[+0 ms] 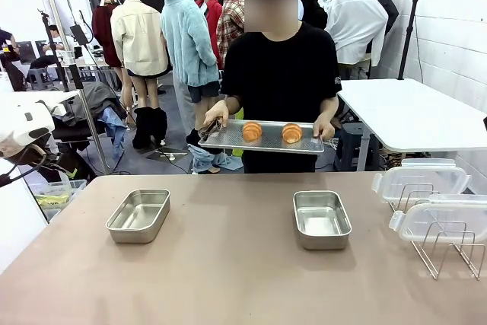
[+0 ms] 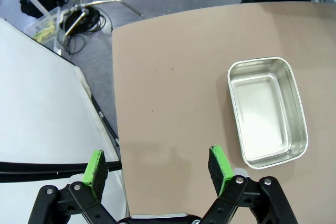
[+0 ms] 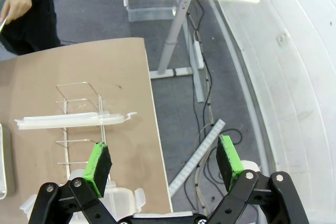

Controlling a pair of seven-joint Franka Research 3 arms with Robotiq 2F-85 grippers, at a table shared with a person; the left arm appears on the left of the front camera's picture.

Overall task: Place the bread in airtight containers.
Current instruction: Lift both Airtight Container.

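Note:
Two pieces of bread (image 1: pixel 252 132) (image 1: pixel 291 133), golden-orange ridged rolls, lie on a flat steel tray (image 1: pixel 228 141) that a person holds with both hands beyond the far table edge. Two airtight containers stand empty and without lids on the brown table, one at the left (image 1: pixel 138 215) and one at the right (image 1: pixel 322 219). My left gripper (image 2: pixel 157 169) hovers open above the table's left part, with the left container (image 2: pixel 266 111) off to its right. My right gripper (image 3: pixel 164 163) is open over the table's right edge, nothing between its fingers.
Clear plastic lids (image 1: pixel 421 180) (image 1: pixel 445 221) rest on a wire rack (image 1: pixel 449 253) at the table's right side; the rack (image 3: pixel 79 124) and a lid (image 3: pixel 71 120) lie just ahead of my right gripper. A white table (image 1: pixel 411 112) stands behind. The person's hand also grips tongs (image 1: pixel 211 127).

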